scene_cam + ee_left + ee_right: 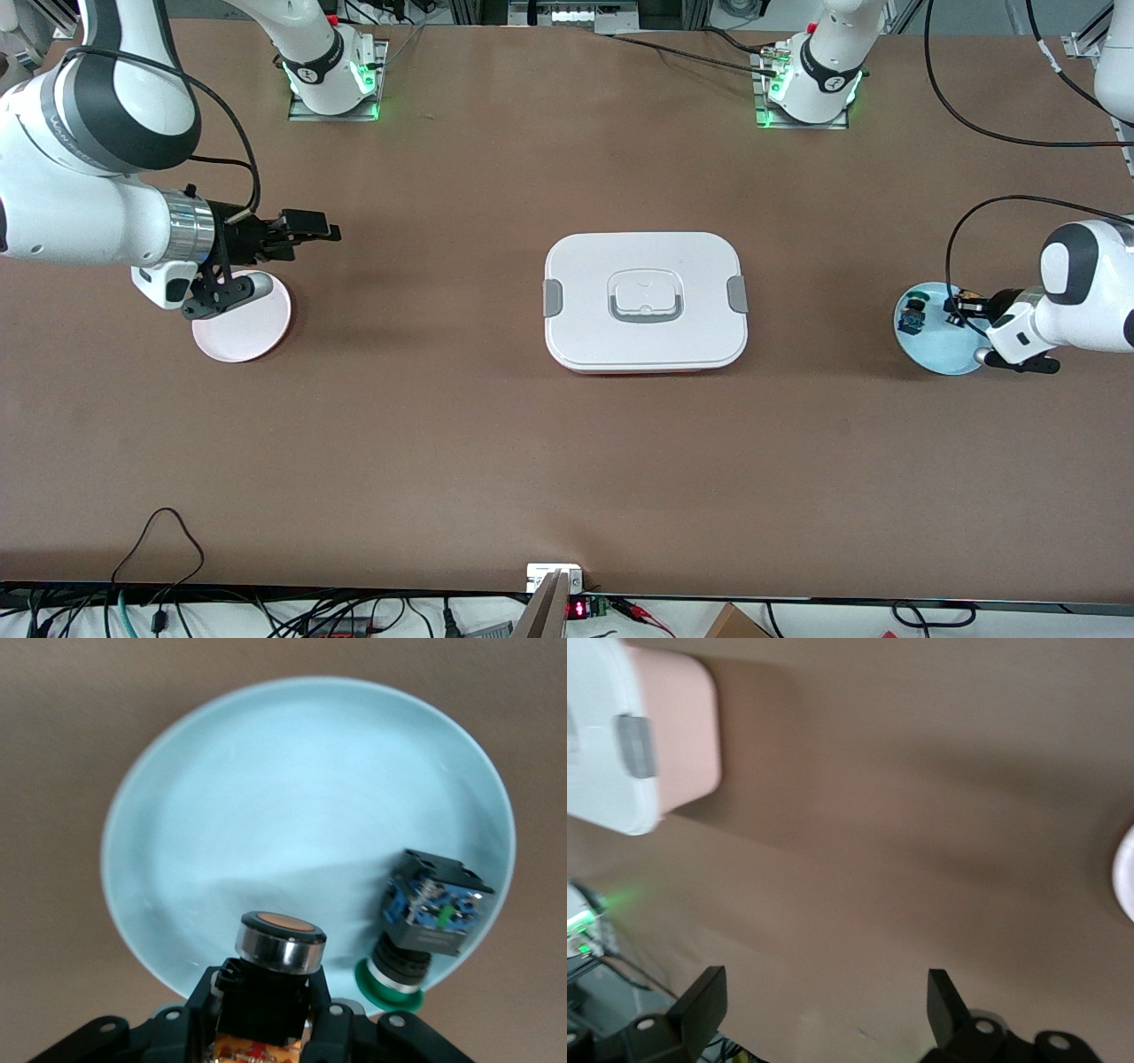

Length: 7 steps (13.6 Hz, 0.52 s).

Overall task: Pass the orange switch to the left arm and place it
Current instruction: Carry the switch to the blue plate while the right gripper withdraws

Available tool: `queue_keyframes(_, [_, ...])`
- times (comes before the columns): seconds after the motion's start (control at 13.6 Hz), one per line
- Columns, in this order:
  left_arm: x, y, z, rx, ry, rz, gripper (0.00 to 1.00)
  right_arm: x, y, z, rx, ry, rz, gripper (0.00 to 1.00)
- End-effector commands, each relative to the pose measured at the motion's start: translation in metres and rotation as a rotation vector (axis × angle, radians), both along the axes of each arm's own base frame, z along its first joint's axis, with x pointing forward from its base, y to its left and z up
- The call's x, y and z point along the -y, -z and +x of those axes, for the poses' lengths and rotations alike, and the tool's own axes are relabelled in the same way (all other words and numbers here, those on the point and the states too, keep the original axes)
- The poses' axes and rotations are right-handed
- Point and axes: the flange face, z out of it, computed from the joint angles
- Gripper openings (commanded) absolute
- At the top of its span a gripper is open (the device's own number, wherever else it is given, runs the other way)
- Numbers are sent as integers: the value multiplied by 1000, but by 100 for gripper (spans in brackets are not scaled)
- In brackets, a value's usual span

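The orange switch [270, 970] is a tiny thing: a black block body with a shiny metal collar and a flat orange cap on the end, plus a bit of orange/tan showing low on the body. It's clamped in the left tool [266, 1028], whose fingers are closed on the black block, and it's held just over the pale blue plate [952, 354] at the left arm's end of the counter [567, 461]. Whether it is touching the plate can't really be told. The lower part of the switch is cut off in the left wrist view, and in the front view it's barely a speck beside the left arm.

A similar blue and green part [425, 917] is lying tilted on that same plate, close to its rim, with its green ring hanging over the edge.

The box [645, 301] is sat mid-counter, white lid on, grey clips at both ends, a sliver of red base visible at the edge nearer the camera.

The right tool [306, 232] is held with fingers spread wide and nothing between them, over the counter just beside the pink plate [257, 332], which is partly covered by the arm's wrist.
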Motion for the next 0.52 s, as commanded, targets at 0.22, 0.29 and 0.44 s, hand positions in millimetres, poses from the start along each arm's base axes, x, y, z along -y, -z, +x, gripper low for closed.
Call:
queue_keyframes(0.22, [4,9,24,14,-9,107,0,54,-48,7,43,-40,-343,100])
queue_keyframes(0.29, [4,11,24,13,-30,116,0,78,-55,13,62,-25,-335,100])
queue_keyframes(0.44, [5,13,23,10,-36,115,0,116,-61,21,106,-86,-289,100])
